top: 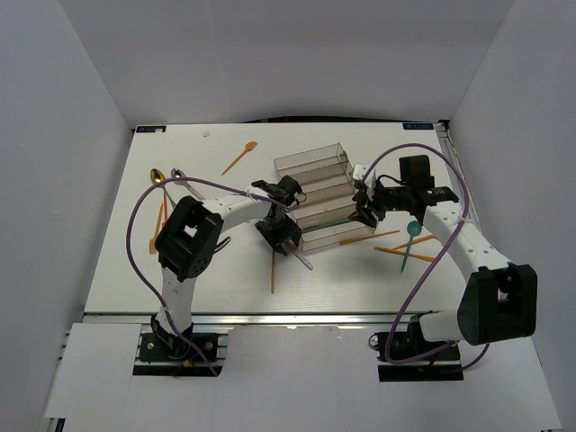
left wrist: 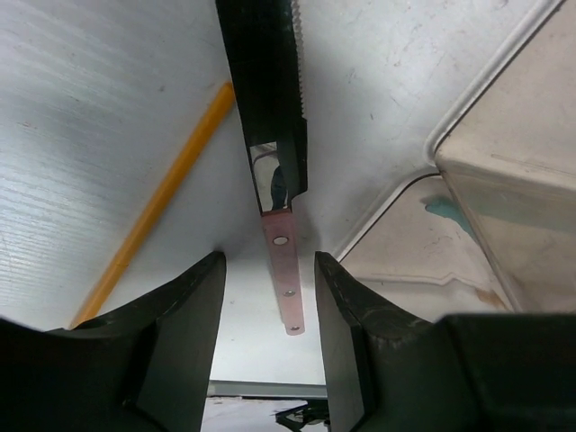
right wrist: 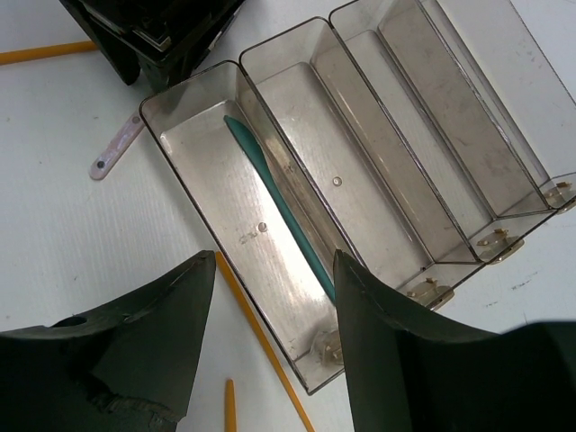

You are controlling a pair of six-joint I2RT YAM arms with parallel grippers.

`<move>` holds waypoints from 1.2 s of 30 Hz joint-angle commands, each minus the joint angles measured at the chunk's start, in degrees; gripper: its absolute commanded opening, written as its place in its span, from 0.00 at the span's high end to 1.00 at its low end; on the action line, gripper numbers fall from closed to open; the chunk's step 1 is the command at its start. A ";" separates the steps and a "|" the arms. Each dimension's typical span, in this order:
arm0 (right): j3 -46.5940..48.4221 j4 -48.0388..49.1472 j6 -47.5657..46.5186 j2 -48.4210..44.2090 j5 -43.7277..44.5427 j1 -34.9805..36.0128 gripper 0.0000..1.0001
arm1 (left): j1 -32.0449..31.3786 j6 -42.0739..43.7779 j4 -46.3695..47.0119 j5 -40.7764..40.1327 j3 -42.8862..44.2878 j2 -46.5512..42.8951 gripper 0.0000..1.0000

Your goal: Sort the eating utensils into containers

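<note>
The left gripper (left wrist: 267,263) is set low over the table (top: 117,270) with its fingers moderately apart. A black serrated knife (left wrist: 265,81) is seen running down from the top of the left wrist view. Its pinkish riveted handle (left wrist: 286,288) reaches into the gap between the fingers and is touched by neither. An orange utensil (left wrist: 162,198) is laid aslant at the left of that view.

The right gripper (right wrist: 274,261) is partly open and empty above one end of the clear stepped tray (right wrist: 216,198), which is placed at the centre of the overhead view. A teal utensil (right wrist: 281,209) is lodged lengthwise in the leftmost compartment of the right wrist view.

Further pieces are scattered on the table:
- An orange spoon (top: 240,157) is seen at the tray's upper left.
- A gold spoon (top: 157,175) is seen far left.
- A teal spoon (top: 410,236) is seen at the right, among orange pieces.
</note>
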 commanded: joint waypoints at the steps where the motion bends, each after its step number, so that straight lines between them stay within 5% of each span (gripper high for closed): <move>1: -0.41 1.33 0.85 -1.64 -1.52 -0.39 0.38 | 0.42 0.23 -1.69 -1.56 0.73 1.02 0.45; 6: -0.49 1.42 1.12 -1.82 -1.52 -0.65 0.38 | 0.33 0.67 -2.75 -1.29 -4.26 -0.90 0.53; 10: -0.41 1.59 1.47 -1.82 -1.87 -0.83 0.38 | 0.42 1.89 -3.02 -1.56 -6.21 -2.76 0.70; 20: 0.91 0.63 1.65 -1.99 -1.96 -0.92 0.38 | 0.42 9.18 -6.35 -11.65 2.12 -6.54 1.00; 25: 1.88 -0.16 1.56 -2.26 -2.13 -1.35 0.38 | 0.42 14.63 -6.80 -16.14 4.68 -11.54 1.00; 30: 2.76 -0.69 1.47 -2.52 -2.92 -2.06 0.38 | -0.55 33.86 0.90 -15.98 4.52 -17.78 1.00; 36: 4.34 -0.96 1.38 -3.31 -7.13 -5.48 0.38 | -0.90 64.75 19.29 -1.15 2.31 -21.66 1.00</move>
